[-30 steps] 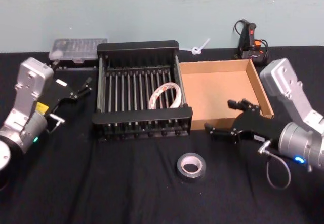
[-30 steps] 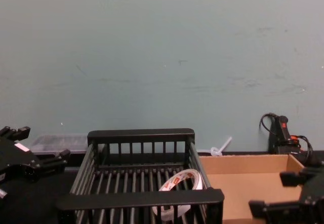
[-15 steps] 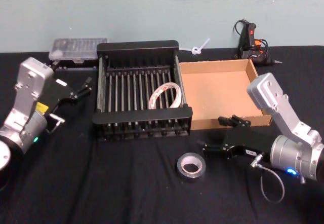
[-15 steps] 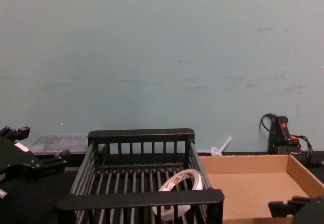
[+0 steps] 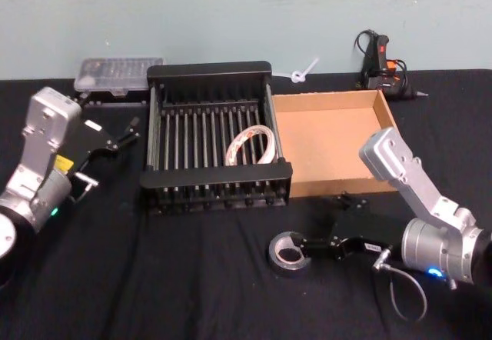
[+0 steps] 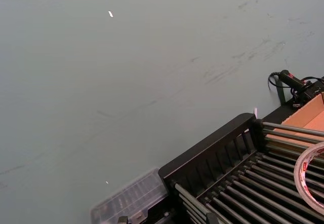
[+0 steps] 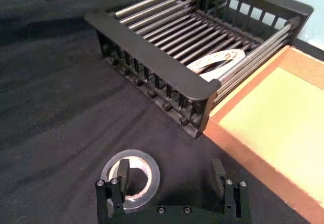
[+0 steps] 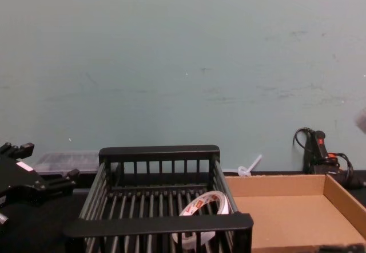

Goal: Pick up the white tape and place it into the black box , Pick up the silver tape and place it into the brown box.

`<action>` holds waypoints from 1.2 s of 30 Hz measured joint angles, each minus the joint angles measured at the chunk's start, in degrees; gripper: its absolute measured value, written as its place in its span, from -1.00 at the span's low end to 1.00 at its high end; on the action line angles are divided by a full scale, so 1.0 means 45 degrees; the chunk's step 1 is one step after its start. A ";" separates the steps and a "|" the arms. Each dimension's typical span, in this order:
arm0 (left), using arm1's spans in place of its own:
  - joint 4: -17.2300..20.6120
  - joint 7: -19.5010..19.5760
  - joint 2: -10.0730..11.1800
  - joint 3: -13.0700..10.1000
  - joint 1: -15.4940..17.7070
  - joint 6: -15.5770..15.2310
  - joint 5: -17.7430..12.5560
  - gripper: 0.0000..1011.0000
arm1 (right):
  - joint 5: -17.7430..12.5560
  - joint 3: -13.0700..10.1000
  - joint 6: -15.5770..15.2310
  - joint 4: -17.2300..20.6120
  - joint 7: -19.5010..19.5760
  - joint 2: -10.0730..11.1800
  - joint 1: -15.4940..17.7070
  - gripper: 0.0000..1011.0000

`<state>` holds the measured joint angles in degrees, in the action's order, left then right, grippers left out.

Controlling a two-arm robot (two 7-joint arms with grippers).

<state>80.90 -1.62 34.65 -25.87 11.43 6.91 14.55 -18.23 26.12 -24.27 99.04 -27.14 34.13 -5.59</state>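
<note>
The white tape [image 5: 250,146] leans on its edge inside the black box [image 5: 209,71], near the right wall; it shows too in the chest view [image 8: 203,207] and the left wrist view [image 6: 309,176]. On the black cloth in front of the boxes lies the silver tape [image 5: 288,253], flat. My right gripper [image 5: 319,222] is low and open beside it. In the right wrist view one finger [image 7: 119,176] stands over the silver tape's [image 7: 130,178] centre hole, the other finger [image 7: 217,176] outside the roll. The brown box [image 5: 330,136] holds nothing. My left gripper [image 5: 119,134] hovers open left of the black box.
A clear plastic case [image 5: 119,75] lies behind the black box at the back left. A black and orange tool with a cable [image 5: 380,63] and a white plastic strip [image 5: 304,71] sit at the back near the wall. Bare black cloth spreads across the front.
My right gripper has moved down and to the left, from the brown box's front wall to the silver tape, dropping out of the chest view. The left arm has stayed put.
</note>
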 joint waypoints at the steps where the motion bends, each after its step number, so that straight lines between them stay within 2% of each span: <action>1: 0.0000 0.0000 0.0000 0.0001 0.0000 0.0000 0.0000 0.98 | -0.0002 0.0027 0.0000 -0.0018 -0.0005 0.0006 -0.0005 0.98; 23: 0.0000 0.0000 0.0000 0.0000 -0.0001 0.0000 0.0000 0.98 | 0.0140 0.0656 -0.0129 -0.0637 -0.0114 -0.0081 -0.0414 0.98; 36: 0.0000 0.0000 0.0000 0.0001 0.0000 0.0000 0.0000 0.98 | 0.0305 0.0759 -0.0199 -0.0981 0.0012 -0.0312 -0.0544 0.98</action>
<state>80.90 -1.62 34.65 -25.86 11.43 6.91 14.55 -16.86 29.53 -25.17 94.63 -27.08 32.72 -8.04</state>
